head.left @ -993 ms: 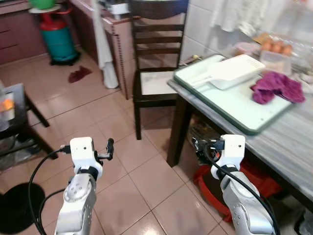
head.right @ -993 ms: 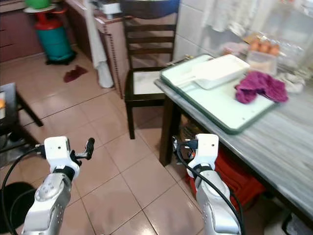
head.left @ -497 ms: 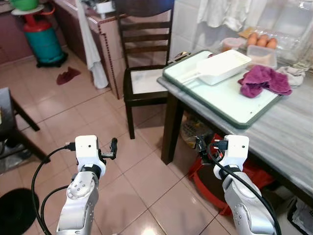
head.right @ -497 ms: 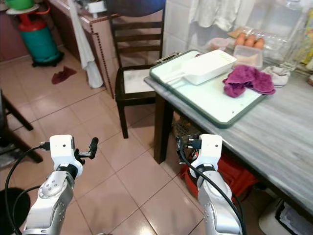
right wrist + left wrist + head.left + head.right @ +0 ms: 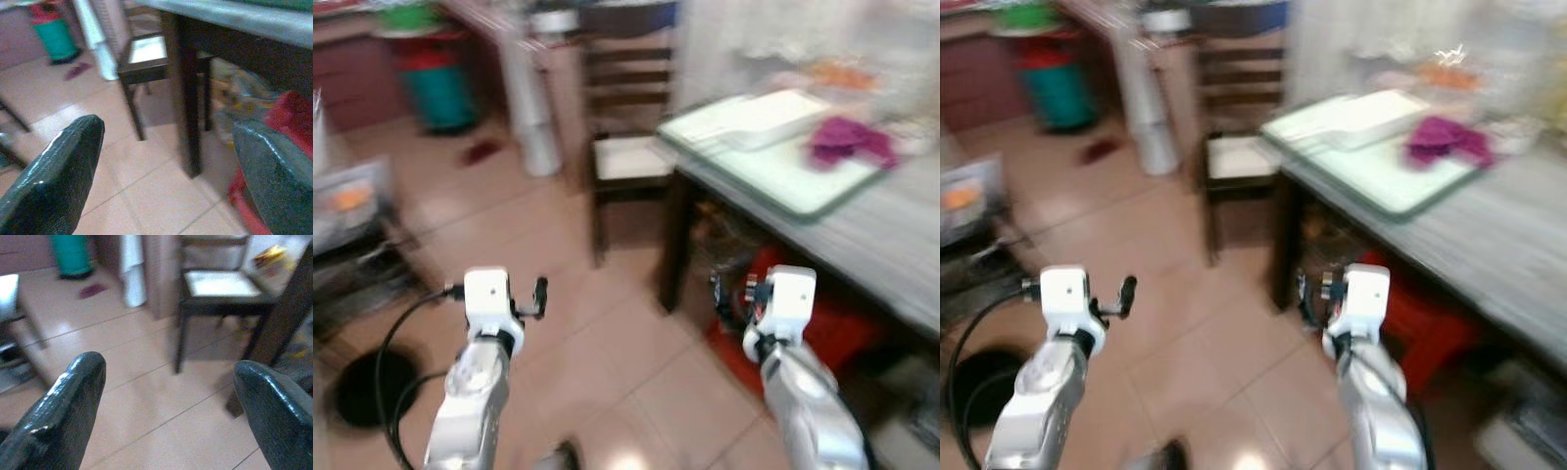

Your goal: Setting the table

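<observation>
Left eye view, blurred: both arms raised low over the tiled floor (image 5: pixel 558 245). The left claw (image 5: pixel 166 406) and right claw (image 5: pixel 166 171) are both released, fingers spread wide, holding nothing. The desk (image 5: pixel 891 245) carries a green-rimmed tray (image 5: pixel 783 176) with a white container (image 5: pixel 773 113) and purple cloth (image 5: pixel 847 142). The right wrist view adds the desk leg (image 5: pixel 186 98), a chair (image 5: pixel 146 54) and a red object (image 5: pixel 288 117) beneath.

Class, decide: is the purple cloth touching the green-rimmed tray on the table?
Touching. Though blurred, the right eye view shows the purple cloth lying on the pale surface of the green-rimmed tray, with no gap beneath it.
</observation>
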Controlling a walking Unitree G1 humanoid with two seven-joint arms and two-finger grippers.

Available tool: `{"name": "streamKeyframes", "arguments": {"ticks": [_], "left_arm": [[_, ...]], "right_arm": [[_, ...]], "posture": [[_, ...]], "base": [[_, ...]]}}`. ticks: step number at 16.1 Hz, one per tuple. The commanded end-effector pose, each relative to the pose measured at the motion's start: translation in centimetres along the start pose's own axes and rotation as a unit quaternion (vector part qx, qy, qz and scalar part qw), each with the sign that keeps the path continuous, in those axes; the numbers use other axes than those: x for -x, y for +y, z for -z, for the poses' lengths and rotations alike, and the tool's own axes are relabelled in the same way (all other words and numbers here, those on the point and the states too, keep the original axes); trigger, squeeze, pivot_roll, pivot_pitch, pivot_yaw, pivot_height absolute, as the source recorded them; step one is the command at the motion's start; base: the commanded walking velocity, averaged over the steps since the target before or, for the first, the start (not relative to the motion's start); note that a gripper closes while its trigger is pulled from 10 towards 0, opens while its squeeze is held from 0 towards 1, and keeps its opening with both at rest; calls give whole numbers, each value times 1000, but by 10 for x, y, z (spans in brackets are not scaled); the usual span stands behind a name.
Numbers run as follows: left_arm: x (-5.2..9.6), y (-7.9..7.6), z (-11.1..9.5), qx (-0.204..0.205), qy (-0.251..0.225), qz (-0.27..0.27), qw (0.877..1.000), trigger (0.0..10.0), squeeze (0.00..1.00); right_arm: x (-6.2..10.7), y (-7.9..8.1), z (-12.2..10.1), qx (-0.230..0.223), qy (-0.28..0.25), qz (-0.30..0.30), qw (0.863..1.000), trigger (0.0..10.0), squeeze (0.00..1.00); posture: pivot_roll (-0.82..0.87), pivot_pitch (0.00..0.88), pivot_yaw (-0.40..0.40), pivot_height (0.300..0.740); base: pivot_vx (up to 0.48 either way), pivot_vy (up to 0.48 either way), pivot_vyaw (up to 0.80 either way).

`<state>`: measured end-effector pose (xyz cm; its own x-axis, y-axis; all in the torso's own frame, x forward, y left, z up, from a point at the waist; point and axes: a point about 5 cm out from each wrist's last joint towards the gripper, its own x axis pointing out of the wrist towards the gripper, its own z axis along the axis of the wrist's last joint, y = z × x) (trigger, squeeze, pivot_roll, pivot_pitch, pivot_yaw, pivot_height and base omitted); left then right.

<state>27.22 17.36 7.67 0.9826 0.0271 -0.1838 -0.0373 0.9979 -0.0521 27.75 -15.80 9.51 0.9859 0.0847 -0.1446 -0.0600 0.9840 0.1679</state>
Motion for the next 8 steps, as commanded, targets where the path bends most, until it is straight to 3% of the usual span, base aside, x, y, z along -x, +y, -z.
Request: {"name": "streamKeyframes", "arguments": {"ticks": [1,8], "left_arm": [[-1,1,-1,-6,3,0,1000,10000,0],[-3,2,-1,-13,7,4,1000,10000,0]], "right_arm": [[2,-2,3,-13,4,5,1000,10000,0],[1,-5,0,-18,-6,20,1000,10000,0]], "posture": [[-108,86,40,740],[-110,82,49,740]], "base": [[-368,0,0],[-366,0,0]]}}
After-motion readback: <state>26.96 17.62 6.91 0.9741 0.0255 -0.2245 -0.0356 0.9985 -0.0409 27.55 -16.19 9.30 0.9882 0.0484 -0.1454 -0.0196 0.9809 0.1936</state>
